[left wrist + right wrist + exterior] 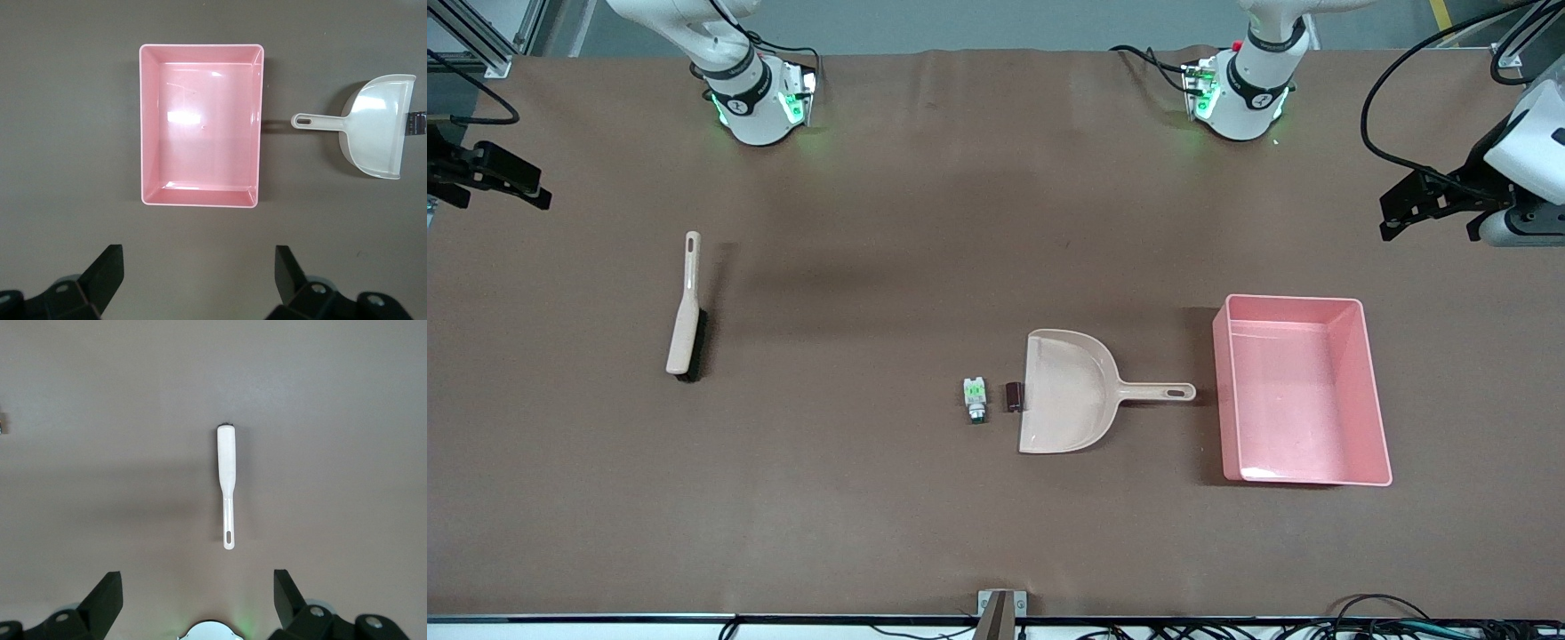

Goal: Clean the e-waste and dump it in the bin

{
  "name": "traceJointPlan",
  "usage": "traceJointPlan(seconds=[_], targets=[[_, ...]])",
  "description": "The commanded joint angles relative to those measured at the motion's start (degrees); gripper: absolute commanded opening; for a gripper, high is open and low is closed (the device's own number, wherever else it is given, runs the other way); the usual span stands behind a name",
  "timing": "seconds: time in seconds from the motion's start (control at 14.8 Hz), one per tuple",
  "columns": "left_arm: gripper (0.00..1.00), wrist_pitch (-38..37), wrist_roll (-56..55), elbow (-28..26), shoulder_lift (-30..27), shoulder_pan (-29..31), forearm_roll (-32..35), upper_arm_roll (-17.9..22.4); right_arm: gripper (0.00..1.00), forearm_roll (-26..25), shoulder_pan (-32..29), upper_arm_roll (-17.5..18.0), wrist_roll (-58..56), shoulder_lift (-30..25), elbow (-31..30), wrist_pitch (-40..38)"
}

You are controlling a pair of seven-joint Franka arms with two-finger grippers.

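Note:
The e-waste lies on the brown table as two small bits: a white block with a green face [975,398] and, beside it, a dark reddish-brown stub [1013,396] at the mouth of the beige dustpan [1069,391]. The pink bin [1294,400] stands empty beside the dustpan's handle, toward the left arm's end. My left gripper [1389,220] hangs open high over that end of the table. Its wrist view looks down on the bin [200,127] and dustpan [377,127], with its gripper [199,267] holding nothing. My right gripper [538,191] hangs open over the right arm's end.
A beige brush with black bristles [687,311] lies toward the right arm's end and shows in the right wrist view as well, brush [227,473] past the open right gripper [198,587]. Cables run along the table's near edge.

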Motion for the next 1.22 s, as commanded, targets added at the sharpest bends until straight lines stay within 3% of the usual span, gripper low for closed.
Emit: traceJointPlan(seconds=[0.0,0.54,0.88,1.15], targets=[[1.0,-0.8,-0.5,0.7,0.0,0.1,1.0,-0.3,1.0,-0.3,0.1,0.1,0.5,0.0,0.1,-0.4],[1.0,-0.4,-0.4,0.9,0.3,0.8,0.7,-0.3,1.0,-0.3,-0.9,-0.2,0.4,0.0,-1.0,-0.4],[1.0,0.0,-0.1,0.8,0.6,0.7,0.9,-0.3,1.0,2.2,-2.5,-0.3,0.0,-0.3,-7.9,1.0],[1.0,0.7,1.4,0.6,3.2,-0.7,1.0,-1.4,1.0,2.1,-2.5,-0.3,-0.2,-0.3,-17.0,9.5]])
